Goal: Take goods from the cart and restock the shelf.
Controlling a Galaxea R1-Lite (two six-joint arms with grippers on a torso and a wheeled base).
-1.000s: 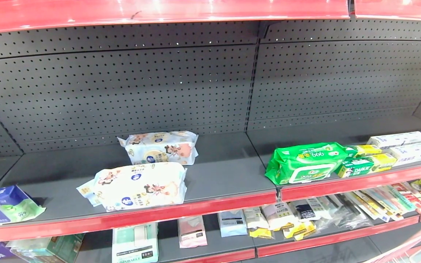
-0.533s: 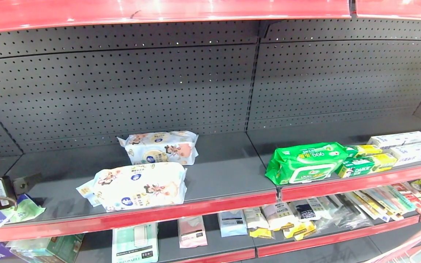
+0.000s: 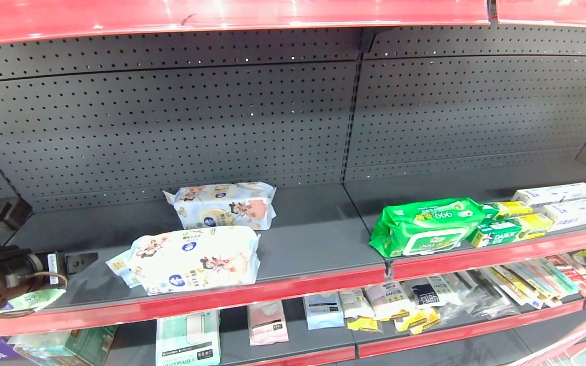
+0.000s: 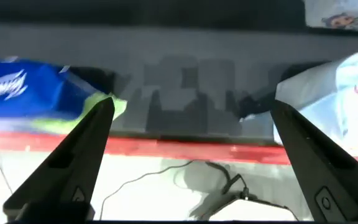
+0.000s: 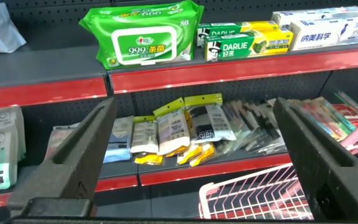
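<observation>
Head view: the shelf (image 3: 298, 244) carries a front white pack (image 3: 196, 256) at seven o'clock with a rear white pack (image 3: 222, 203) behind it. Both lie flat, apparently so that they stack in depth. A green wipe pack (image 3: 425, 223) lies just beside the toothpaste boxes (image 3: 506, 229) at three o'clock.

The left gripper (image 4: 191, 109), fingers spread and empty, hovers at the shelf's red lip at nine o'clock, between a blue tissue pack (image 4: 30, 93) and the front white pack. The right gripper (image 5: 194, 102), likewise spread and empty, hangs low near the pink cart (image 5: 253, 193), at five o'clock. That pose seems suited to fetching the next item.
</observation>
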